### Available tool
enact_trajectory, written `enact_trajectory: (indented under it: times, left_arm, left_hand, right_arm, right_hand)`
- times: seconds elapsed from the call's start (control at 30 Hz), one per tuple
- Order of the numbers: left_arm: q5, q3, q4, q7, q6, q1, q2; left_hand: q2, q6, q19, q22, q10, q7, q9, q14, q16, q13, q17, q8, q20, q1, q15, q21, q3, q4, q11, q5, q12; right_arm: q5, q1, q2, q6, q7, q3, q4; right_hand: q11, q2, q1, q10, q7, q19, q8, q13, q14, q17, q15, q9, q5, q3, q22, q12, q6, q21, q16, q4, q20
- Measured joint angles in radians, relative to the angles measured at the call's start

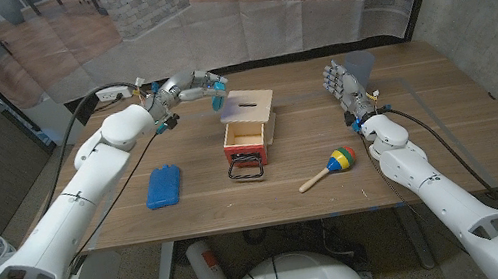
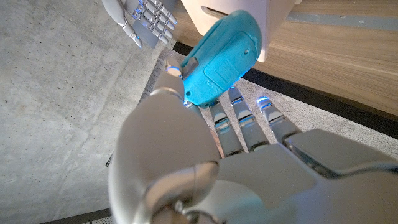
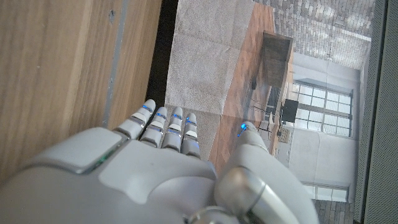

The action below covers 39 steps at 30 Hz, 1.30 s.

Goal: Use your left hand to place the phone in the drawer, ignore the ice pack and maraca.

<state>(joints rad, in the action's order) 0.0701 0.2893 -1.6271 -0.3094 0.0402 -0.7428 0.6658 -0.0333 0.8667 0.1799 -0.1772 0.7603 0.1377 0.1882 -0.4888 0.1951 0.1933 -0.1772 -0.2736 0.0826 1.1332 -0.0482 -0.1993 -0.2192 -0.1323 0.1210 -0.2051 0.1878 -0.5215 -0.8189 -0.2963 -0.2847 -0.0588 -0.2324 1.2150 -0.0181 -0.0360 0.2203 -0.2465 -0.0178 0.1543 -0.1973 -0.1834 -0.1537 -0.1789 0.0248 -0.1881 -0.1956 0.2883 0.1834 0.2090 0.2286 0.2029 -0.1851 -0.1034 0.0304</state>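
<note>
Partly hidden by the left robot hand (image 2: 205, 168), phone (image 2: 221, 59) over box (image 1: 247, 138).

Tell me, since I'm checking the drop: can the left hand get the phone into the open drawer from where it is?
Probably yes. The left hand holds the phone above the box; the drawer stands open toward the robot, nothing over it.

The drawer (image 1: 245, 140) stands pulled out toward the robot, its top unobstructed. The box (image 1: 252, 109) rises behind it, just beside the left hand (image 1: 190, 87) holding the phone (image 1: 219, 96). The ice pack (image 1: 163, 185) and maraca (image 1: 329, 168) lie apart on the surface (image 1: 430, 129), flanking the drawer.
</note>
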Motion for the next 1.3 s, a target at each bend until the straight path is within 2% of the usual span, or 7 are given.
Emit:
enact_trajectory:
  times: [0.6,1.3]
  left_arm:
    - [0.02,-0.025,-0.075,-0.021,0.0,-0.045,0.038]
    - [0.0,-0.03,-0.125,-0.018,0.013,-0.076,0.049]
  left_hand:
    - [-0.001,0.0,0.0,0.0,0.0,0.0,0.0,0.0,0.0,0.0,0.0,0.004,0.0,-0.001,0.0,0.0,-0.004,-0.004,0.0,0.008,0.0]
    - [-0.001,0.009,0.0,0.0,0.0,0.002,0.0,-0.004,0.0,-0.001,0.0,0.008,0.0,-0.001,-0.004,0.0,-0.004,-0.004,0.0,0.011,0.0]
  right_arm:
    - [0.004,-0.005,0.0,-0.001,0.01,-0.004,0.014]
    - [0.008,-0.005,0.0,-0.007,0.017,-0.008,0.026]
  right_hand:
    - [0.0,0.0,0.0,0.0,0.0,0.0,0.0,0.0,0.0,0.0,0.0,0.0,0.0,0.0,0.0,0.0,0.0,0.0,0.0,0.0,0.0]
    - [0.0,0.0,0.0,0.0,0.004,0.0,0.0,0.0,0.0,0.0,0.0,0.0,0.0,0.0,0.0,0.0,-0.004,0.0,0.0,0.0,0.0]
